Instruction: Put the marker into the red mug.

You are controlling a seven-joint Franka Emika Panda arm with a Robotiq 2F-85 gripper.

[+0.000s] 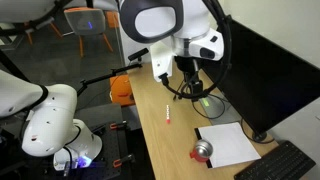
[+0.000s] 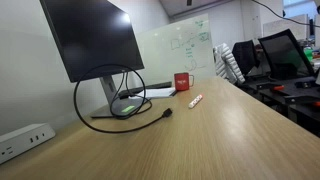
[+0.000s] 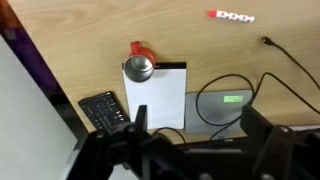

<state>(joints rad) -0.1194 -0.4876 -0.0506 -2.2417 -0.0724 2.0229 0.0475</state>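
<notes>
One red mug (image 3: 138,64), marker (image 3: 232,16) outside it on desk (image 3: 90,30), end effector (image 3: 195,138) spread apart.

Desk clutter on a wooden tabletop (image 2: 225,135).
A monitor (image 2: 92,38) stood at ten o'clock in an exterior view; a black cable (image 2: 166,112) curled at its six o'clock.

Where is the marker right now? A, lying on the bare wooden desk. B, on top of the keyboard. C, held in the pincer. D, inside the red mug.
A: the marker lies flat on the wooden desk, apart from the red mug.
</notes>
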